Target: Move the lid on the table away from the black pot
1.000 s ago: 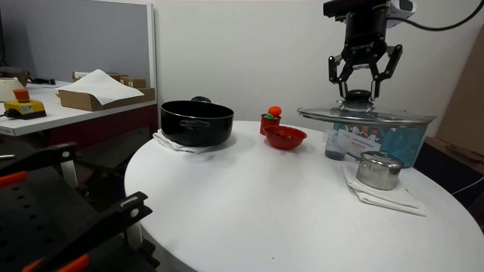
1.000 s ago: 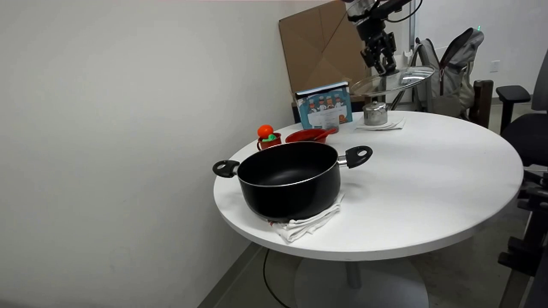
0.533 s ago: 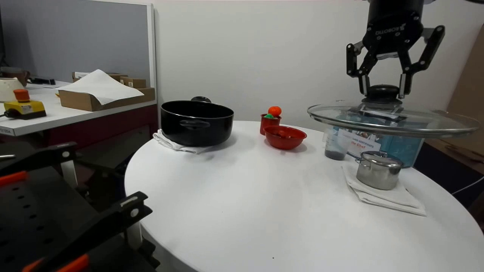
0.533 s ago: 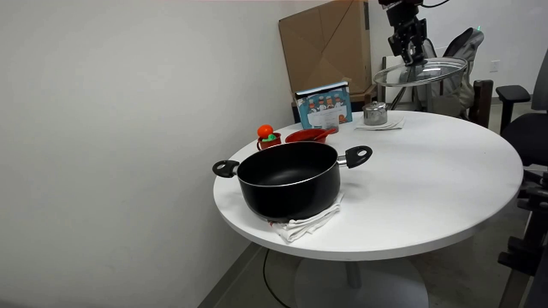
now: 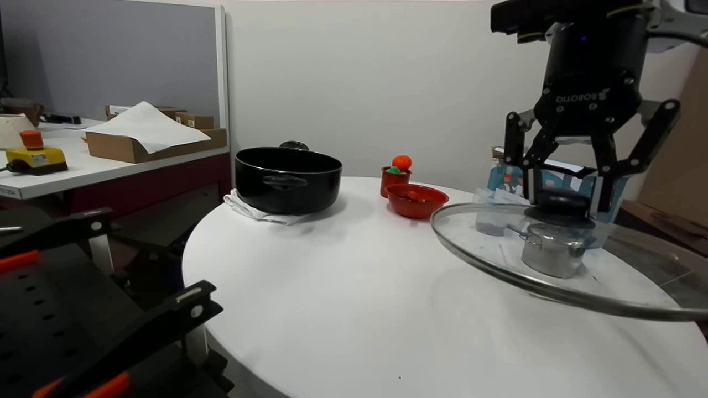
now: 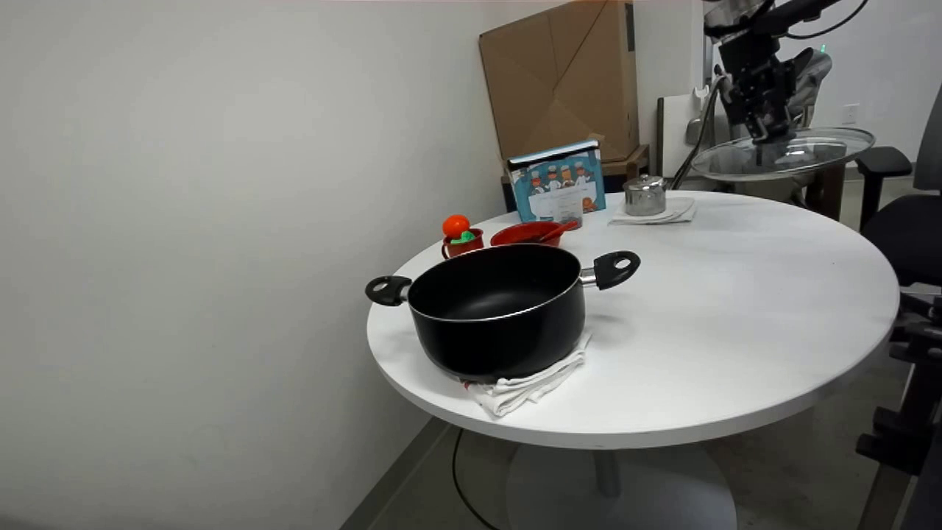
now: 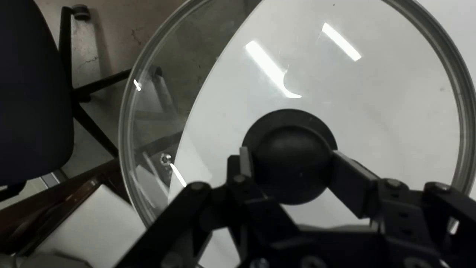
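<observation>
The glass lid (image 5: 514, 278) with its metal rim hangs in the air, a little tilted. It also shows in an exterior view (image 6: 817, 151) and the wrist view (image 7: 390, 104). My gripper (image 5: 563, 202) is shut on the lid's black knob; the fingers press both sides of it in the wrist view (image 7: 292, 163). The black pot (image 5: 287, 190) stands uncovered, far from the lid, also in an exterior view (image 6: 500, 338). The round white table (image 5: 343, 298) lies under the lid; in the wrist view the lid overhangs the table's edge.
A small steel pot (image 6: 645, 196) stands on a white cloth, partly seen through the lid. A red bowl (image 5: 416, 203), a red cup (image 5: 394, 182) with an orange ball and a blue box (image 6: 557, 184) stand by the wall. An office chair (image 7: 33, 93) is beyond the table edge.
The gripper and held lid have moved right in both exterior views, rising slightly and then dropping lower. The lid now appears larger and more tilted in an exterior view. The pot has not moved.
</observation>
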Robot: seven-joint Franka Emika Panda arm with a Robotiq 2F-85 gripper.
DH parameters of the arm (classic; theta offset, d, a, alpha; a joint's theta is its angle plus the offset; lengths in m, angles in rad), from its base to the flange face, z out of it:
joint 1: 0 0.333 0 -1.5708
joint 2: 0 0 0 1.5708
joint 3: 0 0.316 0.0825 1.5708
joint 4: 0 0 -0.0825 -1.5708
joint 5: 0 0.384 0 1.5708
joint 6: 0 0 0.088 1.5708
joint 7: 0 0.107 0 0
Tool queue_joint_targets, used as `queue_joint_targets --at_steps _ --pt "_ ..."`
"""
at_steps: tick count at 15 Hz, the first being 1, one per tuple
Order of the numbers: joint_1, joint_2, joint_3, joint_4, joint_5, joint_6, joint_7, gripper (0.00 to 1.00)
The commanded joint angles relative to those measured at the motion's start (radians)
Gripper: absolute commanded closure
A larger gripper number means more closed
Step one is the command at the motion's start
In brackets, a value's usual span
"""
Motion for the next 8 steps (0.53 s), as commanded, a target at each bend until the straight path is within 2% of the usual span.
queue_joint_targets --at_steps 1,5,8 --pt "-0.019 0.015 -0.020 -0.007 0.020 0.027 0.016 0.74" --pt "-0.048 0.080 -0.015 0.044 0.060 0.037 0.009 0.74" --pt "-0.046 0.136 -0.012 0.083 0.068 0.053 0.017 0.74"
